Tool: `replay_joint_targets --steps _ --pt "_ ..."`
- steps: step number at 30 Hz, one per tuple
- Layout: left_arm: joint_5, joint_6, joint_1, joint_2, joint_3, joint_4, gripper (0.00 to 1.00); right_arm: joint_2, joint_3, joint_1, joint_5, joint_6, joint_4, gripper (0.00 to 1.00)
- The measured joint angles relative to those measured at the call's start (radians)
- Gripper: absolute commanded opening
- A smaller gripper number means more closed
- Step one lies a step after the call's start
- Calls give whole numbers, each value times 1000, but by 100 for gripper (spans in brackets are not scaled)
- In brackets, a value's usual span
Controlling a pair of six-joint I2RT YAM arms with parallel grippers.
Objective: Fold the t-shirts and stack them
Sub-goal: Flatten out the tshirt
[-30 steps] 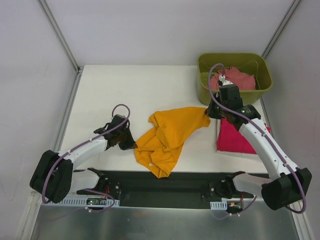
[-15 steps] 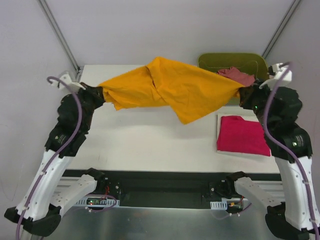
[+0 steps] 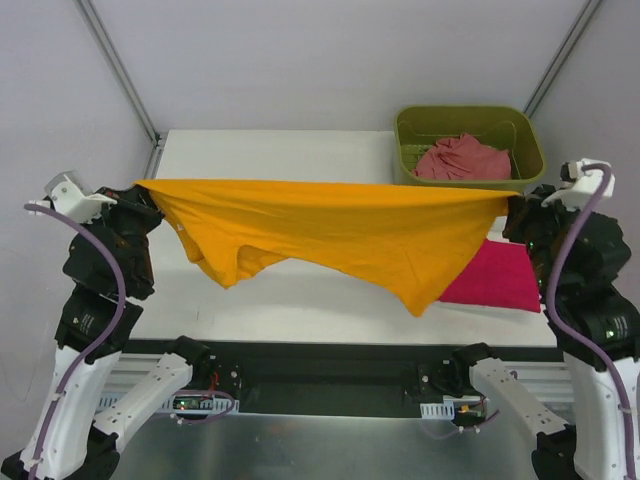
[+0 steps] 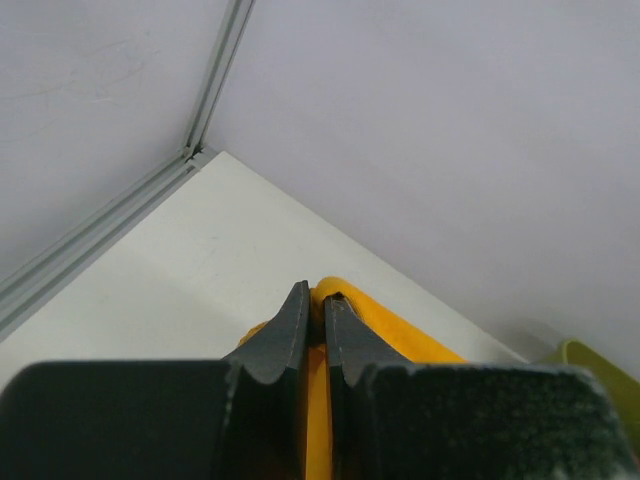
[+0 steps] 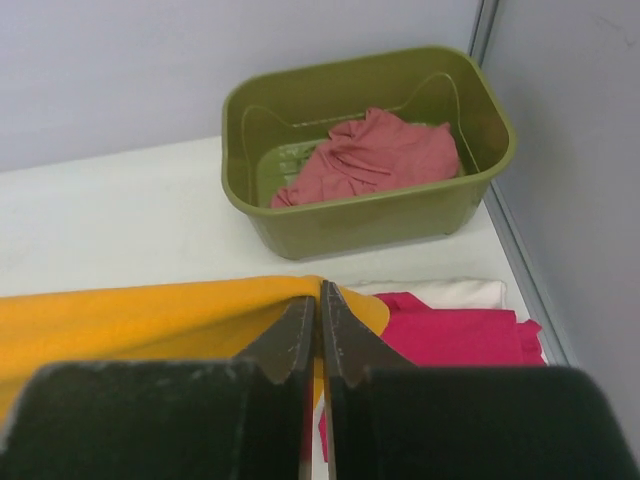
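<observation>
Four t-shirts (image 3: 330, 225), one olive bin (image 3: 465, 112), two arms (image 3: 100, 260), one table (image 3: 280, 155)

Orange t-shirt (image 3: 340, 225): soft matt cloth. Bin (image 3: 465, 111): smooth olive plastic, slight sheen. Table (image 3: 280, 160): smooth, matt.

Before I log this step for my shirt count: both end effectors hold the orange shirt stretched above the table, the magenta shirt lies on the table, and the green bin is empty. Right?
No: the green bin is not empty; the right wrist view shows a crumpled salmon-pink shirt in it. The rest holds.
</observation>
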Motion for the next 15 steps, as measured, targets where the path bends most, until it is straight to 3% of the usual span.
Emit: replay_joint_targets --steps 6,15 --pt "9 13 0 -13 -3 -20 0 28 1 0 5 -14 -26 2" --pt "132 7 0 -196 -6 -14 0 -141 31 0 -105 -14 -45 3"
